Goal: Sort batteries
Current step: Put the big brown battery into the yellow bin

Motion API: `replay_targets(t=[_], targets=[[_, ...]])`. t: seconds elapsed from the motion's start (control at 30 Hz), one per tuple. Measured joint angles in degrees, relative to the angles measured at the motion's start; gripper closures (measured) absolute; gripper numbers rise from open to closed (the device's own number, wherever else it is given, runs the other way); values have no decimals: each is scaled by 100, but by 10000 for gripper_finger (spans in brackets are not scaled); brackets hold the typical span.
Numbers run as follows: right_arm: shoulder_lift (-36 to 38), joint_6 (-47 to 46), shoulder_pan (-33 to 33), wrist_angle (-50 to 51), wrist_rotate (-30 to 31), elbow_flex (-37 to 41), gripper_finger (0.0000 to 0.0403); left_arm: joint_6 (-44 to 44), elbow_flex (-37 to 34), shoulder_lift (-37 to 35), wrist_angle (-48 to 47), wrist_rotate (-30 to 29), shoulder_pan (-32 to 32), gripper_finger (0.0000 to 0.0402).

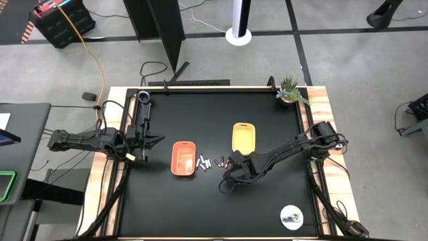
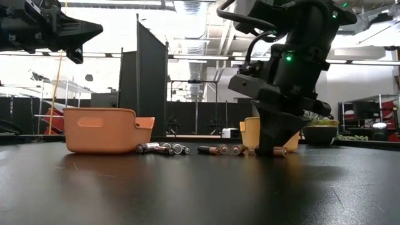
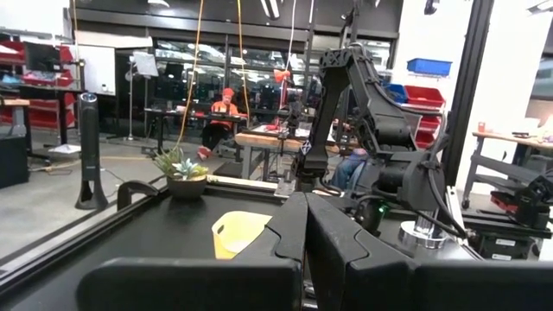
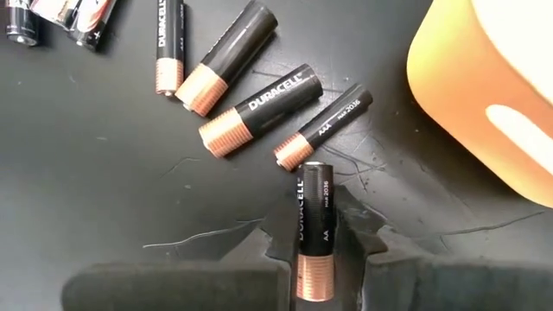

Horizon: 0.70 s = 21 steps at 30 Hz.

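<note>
My right gripper [image 4: 315, 255] points down at the table between the orange tray [image 1: 184, 158] and the yellow tray [image 1: 243, 137], shut on one black-and-copper battery [image 4: 313, 207]. Several more dark batteries [image 4: 259, 108] lie on their sides on the table just beyond it. Lighter ones [image 1: 202, 163] lie nearer the orange tray. In the low view the loose batteries [image 2: 164, 149] form a row between the two trays. My left gripper [image 3: 304, 229] is shut on nothing and hovers high over the table's left side [image 1: 144, 142]. My right gripper pinches the battery between its two fingers, one finger [image 4: 272, 259] on each side of the dark body near the copper end [image 4: 313, 272]. The fingers come from above, pointing down, and lie across the battery. The battery is level, at or just off the table top [image 2: 279, 151].
A round silver disc [image 1: 292, 216] sits near the table's near right corner. A small potted plant [image 1: 291, 92] stands at the far right corner. The yellow tray's wall [image 4: 484, 95] is close beside the right gripper. The black table top [image 1: 167, 207] shows bare on the near side.
</note>
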<state>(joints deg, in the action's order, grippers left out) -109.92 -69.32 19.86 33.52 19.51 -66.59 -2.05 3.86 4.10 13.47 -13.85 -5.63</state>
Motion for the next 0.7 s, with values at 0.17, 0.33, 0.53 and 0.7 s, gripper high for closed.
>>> replay_targets(t=[0.17,0.33,0.53,0.7], targets=[[-21,206,8,310,-139,-243,347,-15,0,0,2,0,0,401],[-23,317,32,581,-165,-401,347,-15,0,0,0,-1,-1,401],[-23,409,67,682,-51,-503,347,-15,0,0,-2,-2,0,401],[-19,658,121,674,15,-621,347,-15,0,0,-2,-2,0,401]])
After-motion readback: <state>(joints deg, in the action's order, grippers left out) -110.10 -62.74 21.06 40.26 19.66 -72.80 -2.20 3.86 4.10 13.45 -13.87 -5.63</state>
